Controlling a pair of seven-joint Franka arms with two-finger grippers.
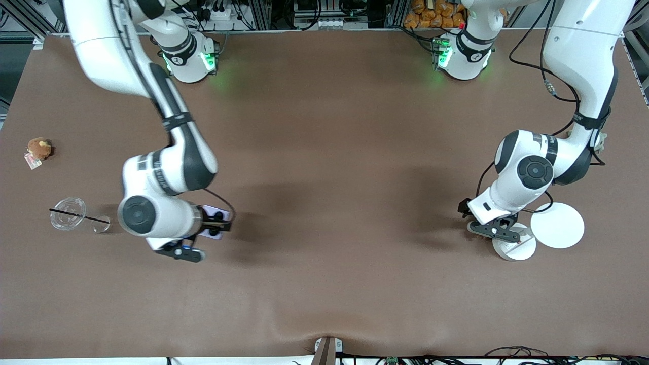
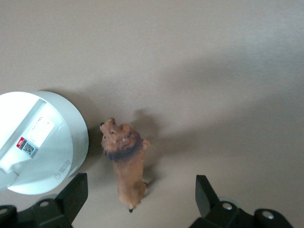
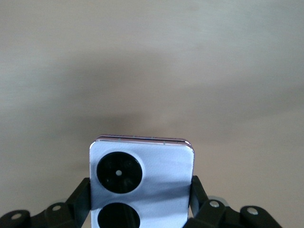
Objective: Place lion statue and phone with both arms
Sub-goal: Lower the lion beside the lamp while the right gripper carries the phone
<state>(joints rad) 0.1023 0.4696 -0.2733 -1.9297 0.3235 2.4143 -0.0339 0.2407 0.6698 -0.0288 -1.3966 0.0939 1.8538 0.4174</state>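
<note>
The left gripper (image 2: 137,199) hung with its black fingers (image 2: 71,197) spread wide, one on each flank of the tiny reddish-brown lion statue (image 2: 124,161), which lay on the brown table (image 1: 324,152) touching neither pad, just beside the smaller white round disc (image 2: 42,142) toward the left arm's end. On the table's clock face as the front camera showed it, the lion sat near four o'clock, hidden there under the left gripper (image 1: 494,230), with a larger flat white disc (image 1: 557,225) beside it. The right gripper (image 3: 140,202) pinched the pale lavender, nearly square folded phone (image 3: 142,183) by its two side edges, the two black round circles facing the wrist camera, and carried it well above the table near eight o'clock; the front camera showed only a sliver of the phone (image 1: 213,223) past the right gripper (image 1: 215,223). To do this step well, the left arm should probably lift straight up so that neither finger brushes the lion, and the right arm should lower the phone until it rests on the table before letting go. The smaller disc bore a white label with a red mark, a printed code and lines of text too small to read, plus a faint circular emblem; no brand could be read anywhere.
</note>
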